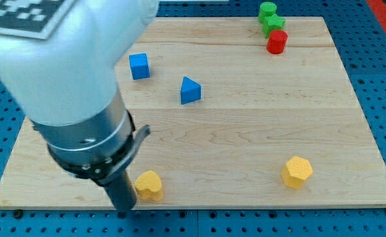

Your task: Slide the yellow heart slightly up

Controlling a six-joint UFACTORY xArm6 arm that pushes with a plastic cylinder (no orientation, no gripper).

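Yellow heart (149, 185) is the landmark: it lies near the bottom edge of the pale wooden worktop (246, 131), left of centre. My tip (125, 209), the lower end of the dark rod, stands just beside the heart's lower left; whether it touches the block I cannot tell. This tool is a plain rod with nothing to part or clamp. Well to the heart's right, at about the same level, sits a yellow hexagonal block (297, 172). Above the heart and slightly right is a blue triangular block (190, 90), and higher, nearly straight above the heart, a blue cube (139, 66). Far up and right of the heart cluster a red cylinder (276, 41), a green block (272, 25) and a green cylinder (267, 10).
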